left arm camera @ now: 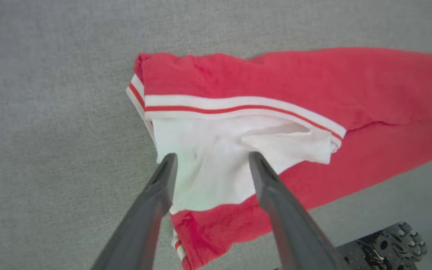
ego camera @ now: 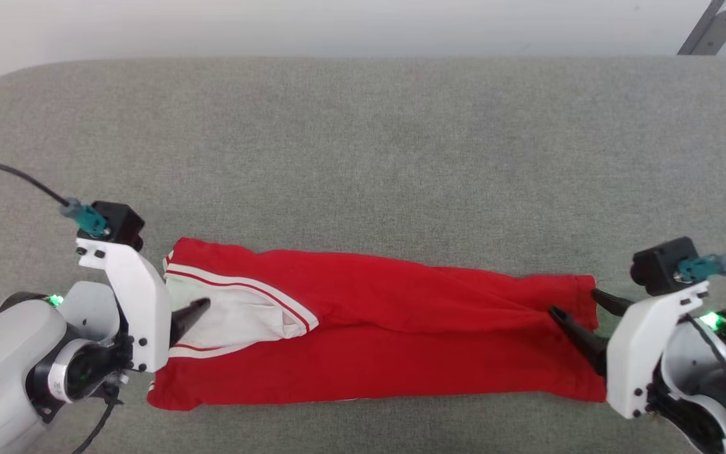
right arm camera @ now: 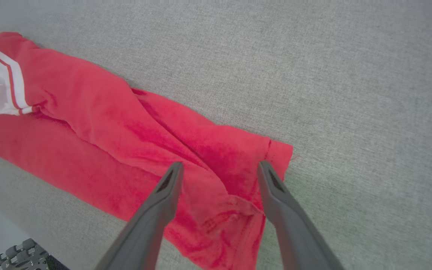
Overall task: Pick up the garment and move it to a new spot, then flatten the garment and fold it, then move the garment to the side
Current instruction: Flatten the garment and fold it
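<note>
Garment lies between left gripper and right gripper — unheld.

support: grey fabric surface (far-left corner rounded) | behind: pale wall | top right: grey bar
</note>
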You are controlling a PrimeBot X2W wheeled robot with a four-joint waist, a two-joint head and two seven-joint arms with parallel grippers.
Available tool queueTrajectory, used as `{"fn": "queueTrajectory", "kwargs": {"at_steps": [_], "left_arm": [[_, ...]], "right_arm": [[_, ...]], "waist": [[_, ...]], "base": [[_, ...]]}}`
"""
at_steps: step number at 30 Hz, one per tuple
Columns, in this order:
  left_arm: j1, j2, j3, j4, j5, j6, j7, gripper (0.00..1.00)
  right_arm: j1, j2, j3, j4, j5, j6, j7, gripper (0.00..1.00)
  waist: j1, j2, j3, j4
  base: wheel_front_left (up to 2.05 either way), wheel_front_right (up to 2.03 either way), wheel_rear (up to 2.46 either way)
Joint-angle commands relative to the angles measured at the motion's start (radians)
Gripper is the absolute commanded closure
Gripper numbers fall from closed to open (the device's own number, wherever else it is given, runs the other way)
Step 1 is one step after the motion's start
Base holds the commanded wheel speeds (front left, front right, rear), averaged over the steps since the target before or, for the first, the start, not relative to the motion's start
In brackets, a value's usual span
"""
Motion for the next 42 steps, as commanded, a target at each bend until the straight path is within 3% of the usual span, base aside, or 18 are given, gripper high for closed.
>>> {"fn": "queueTrajectory", "kwargs": {"at_steps": [1,10,18,24,28,29,30,31,35,42], "left_arm": [[0.021,0.004,0.009,-0.002,0.009,-0.011,-0.035,0.00],[0.106,0.007,0.078,-0.039,0.097,-0.055,-0.392,0.00],[0.196,-0.016,0.131,-0.039,0.164,-0.032,-0.693,0.00],[0.260,-0.070,0.210,-0.023,0.218,-0.005,-0.771,0.00],[0.337,-0.156,0.357,-0.024,0.321,-0.010,-0.774,0.00],[0.364,-0.181,0.395,-0.026,0.348,-0.023,-0.774,0.00],[0.389,-0.207,0.438,-0.027,0.382,-0.031,-0.774,0.00],[0.414,-0.231,0.476,-0.029,0.410,-0.045,-0.774,0.00],[0.492,-0.303,0.584,-0.025,0.490,-0.086,-0.775,0.00],[0.628,-0.454,0.781,-0.004,0.644,-0.201,-0.775,0.00]], "right_arm": [[0.016,0.002,-0.016,-0.013,0.007,0.000,0.013,0.00],[0.062,0.030,-0.162,-0.029,0.004,0.000,0.090,0.00],[0.022,0.032,-0.196,0.109,0.017,0.000,0.112,0.00],[-0.018,0.042,-0.159,0.238,0.055,0.000,0.137,0.00],[-0.035,0.059,-0.104,0.328,0.111,0.001,0.173,0.00],[-0.037,0.062,-0.090,0.344,0.122,0.001,0.183,0.18],[-0.040,0.065,-0.075,0.354,0.138,0.003,0.190,0.64],[-0.045,0.066,-0.066,0.358,0.151,0.003,0.192,1.00],[-0.058,0.063,-0.070,0.360,0.192,0.003,0.206,1.00],[-0.082,0.021,-0.159,0.299,0.268,0.002,0.233,1.00]], "waist": [[0.0000,0.0000,-0.009,0.000],[0.0000,0.0000,-0.021,0.030],[0.0000,0.0000,0.004,0.086],[0.0000,0.0000,0.027,0.125],[0.0000,0.0000,0.037,0.148],[0.0000,0.0000,0.038,0.153],[0.0000,0.0000,0.038,0.156],[0.0000,0.0000,0.038,0.159],[0.0000,0.0000,0.037,0.163],[0.0000,0.0000,0.012,0.151]], "base": [[0.00,0.00,0.00],[0.00,0.00,0.00],[0.00,0.00,0.00],[0.00,0.00,0.00],[0.00,0.00,0.00],[0.00,0.00,0.00],[0.00,0.00,0.00],[0.00,0.00,0.00],[0.00,0.00,0.00],[0.00,0.00,0.00]]}}
